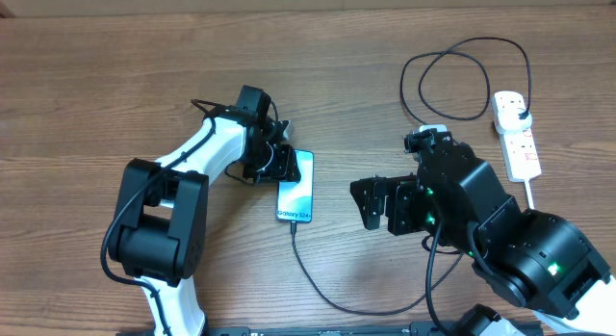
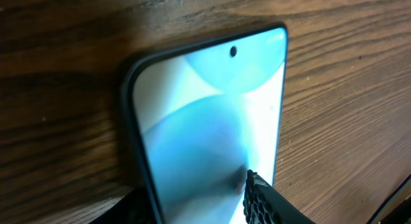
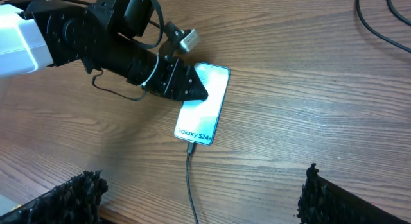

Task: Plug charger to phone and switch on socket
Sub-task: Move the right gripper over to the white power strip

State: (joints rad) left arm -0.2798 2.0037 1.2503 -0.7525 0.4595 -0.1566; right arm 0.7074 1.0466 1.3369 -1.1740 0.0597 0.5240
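The phone (image 1: pixel 297 187) lies face up on the wooden table, its blue screen with "Galaxy" text showing in the right wrist view (image 3: pixel 204 102). My left gripper (image 1: pixel 276 165) is part open over the phone's upper part. The charger (image 1: pixel 318 288) is a thin black cable. Its tip sits in the phone's bottom port (image 3: pixel 191 146). It loops round to a black plug (image 1: pixel 520 112) in the socket (image 1: pixel 517 139), a white power strip at the far right. My right gripper (image 1: pixel 371 203) is open and empty, right of the phone.
The cable makes a big loop (image 1: pixel 462 81) at the back right, beside the strip. The strip's thick white cord (image 1: pixel 532 193) runs down behind my right arm. The table's front edge is close below the arms.
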